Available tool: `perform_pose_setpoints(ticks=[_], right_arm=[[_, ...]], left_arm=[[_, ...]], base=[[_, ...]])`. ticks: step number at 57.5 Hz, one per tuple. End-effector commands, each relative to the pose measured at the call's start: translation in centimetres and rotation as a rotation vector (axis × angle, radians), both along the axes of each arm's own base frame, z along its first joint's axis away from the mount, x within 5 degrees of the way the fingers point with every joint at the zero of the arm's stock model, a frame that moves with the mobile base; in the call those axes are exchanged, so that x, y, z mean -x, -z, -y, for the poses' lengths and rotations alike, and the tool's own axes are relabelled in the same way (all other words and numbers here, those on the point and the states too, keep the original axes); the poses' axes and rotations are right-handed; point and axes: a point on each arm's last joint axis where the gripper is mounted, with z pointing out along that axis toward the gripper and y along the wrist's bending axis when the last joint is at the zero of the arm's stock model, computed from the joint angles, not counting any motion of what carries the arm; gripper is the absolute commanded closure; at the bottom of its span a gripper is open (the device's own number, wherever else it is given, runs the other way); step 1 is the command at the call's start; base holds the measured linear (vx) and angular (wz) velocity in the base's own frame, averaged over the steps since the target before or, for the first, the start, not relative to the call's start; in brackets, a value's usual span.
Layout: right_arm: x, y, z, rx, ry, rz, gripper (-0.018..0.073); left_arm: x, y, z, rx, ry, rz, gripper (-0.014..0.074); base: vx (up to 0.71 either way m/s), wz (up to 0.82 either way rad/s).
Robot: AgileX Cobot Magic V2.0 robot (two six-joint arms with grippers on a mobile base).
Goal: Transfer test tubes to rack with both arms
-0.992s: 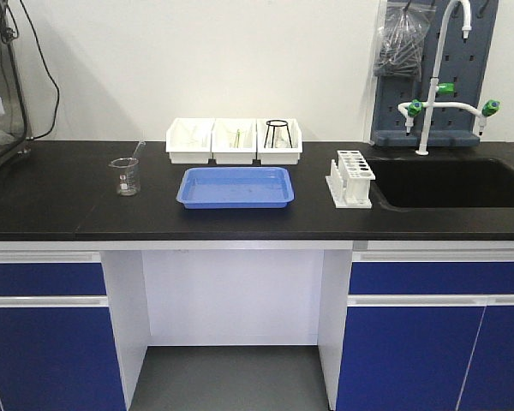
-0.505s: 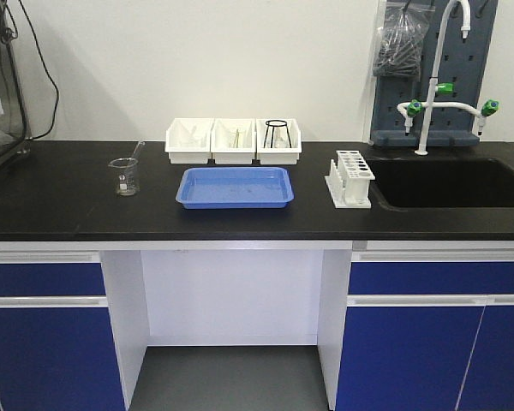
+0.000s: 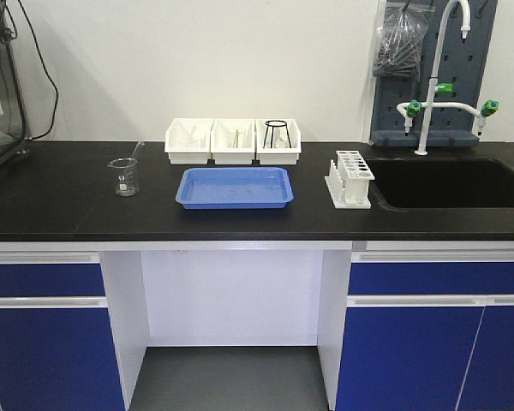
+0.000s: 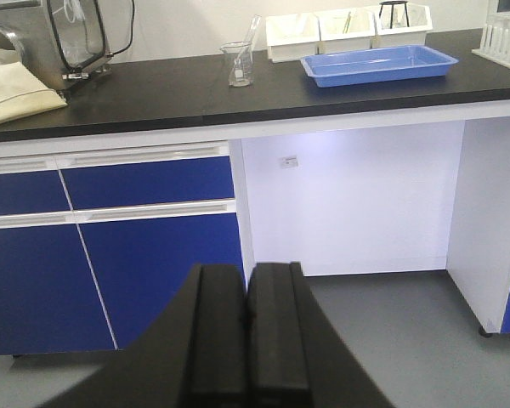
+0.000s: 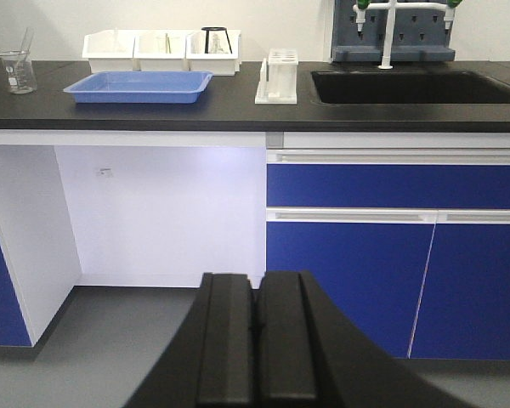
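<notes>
1. Step in hand: this looks like the very start of the task, before any reach. No arm shows in the front view, and no tube is held.
2. The left claw (image 4: 246, 285) has its fingers pressed together on nothing. It is held level in front of the blue cabinet doors, well back from the counter (image 3: 51, 199).
3. The right claw (image 5: 257, 293) is likewise pressed together and empty. It is also level and well back, and it faces the drawers under the sink (image 3: 450, 184).
4. The rack (image 3: 351, 178) stands upright on the counter between the blue tray (image 3: 235, 187) and the sink, close to the sink's edge. Its holes are too small here to tell whether any is filled.
5. The test tubes (image 3: 236, 134) seem to be the thin clear pieces standing in the glass beaker at the left. They are too small to count or to be sure of.
6. That beaker (image 3: 125, 176) with clear glass tubing in it stands well apart to the left and is likely part of the job.
7. Next move, as I judge it: both claws must move forward over the counter edge and spread. One would likely go to the beaker to pinch a tube near its upper end.
8. The tubes are thin, smooth glass leaning upright in the beaker, so the pinch needs to be gentle and centred. A tube must also be held upright before it goes into a rack hole.
</notes>
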Motion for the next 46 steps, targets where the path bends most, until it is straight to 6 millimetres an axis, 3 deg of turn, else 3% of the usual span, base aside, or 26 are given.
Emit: perform_pose_setpoints(ticks=[1,46], right_arm=[[-0.11,-0.26,0.01,0.011,0.003,0.065,0.0571],[-0.11,-0.26,0.01,0.011,0.003,0.065,0.0571]], left_arm=[[0.03,-1.64,0.00,0.008,-0.003,0.109,0.0601],[0.03,-1.64,0.00,0.008,-0.003,0.109,0.0601]], base=[[0.01,0.01],[0.08,0.02]])
